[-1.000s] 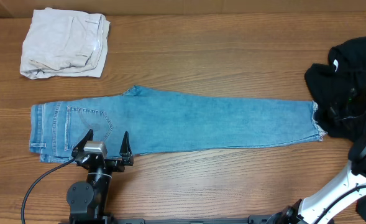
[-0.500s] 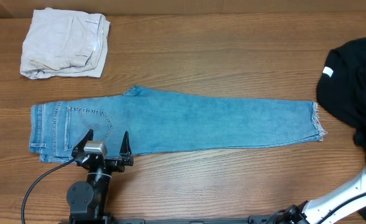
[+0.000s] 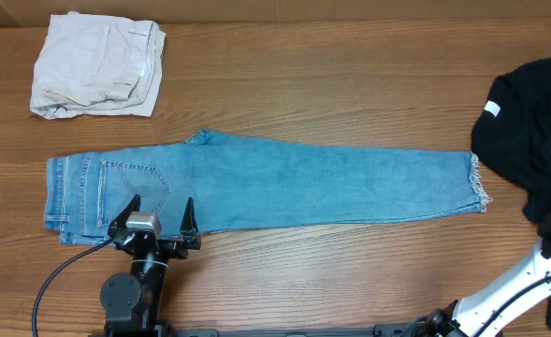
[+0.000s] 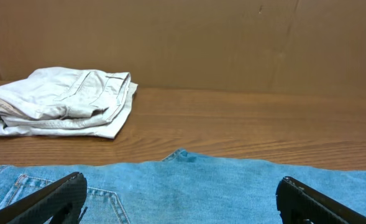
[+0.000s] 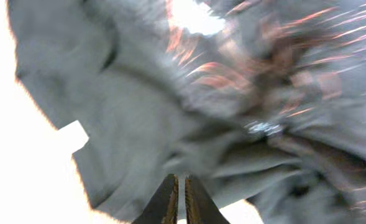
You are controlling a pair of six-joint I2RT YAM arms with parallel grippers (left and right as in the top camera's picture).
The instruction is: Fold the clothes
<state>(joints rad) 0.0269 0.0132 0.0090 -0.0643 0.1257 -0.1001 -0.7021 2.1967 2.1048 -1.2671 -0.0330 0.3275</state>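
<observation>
Jeans lie flat across the surface, waist left, frayed hem right. Left tool spread at the jeans' near edge by the pocket. Right tool pressed nearly together, probably pinching the black garment far right; view blurred. Off-white garment folded far left.

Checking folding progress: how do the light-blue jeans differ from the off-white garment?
The jeans lie stretched out long; the off-white garment is a compact folded bundle. The jeans are blue denim with a frayed hem; the off-white garment is pale and smaller. Both rest on the wooden table.
</observation>
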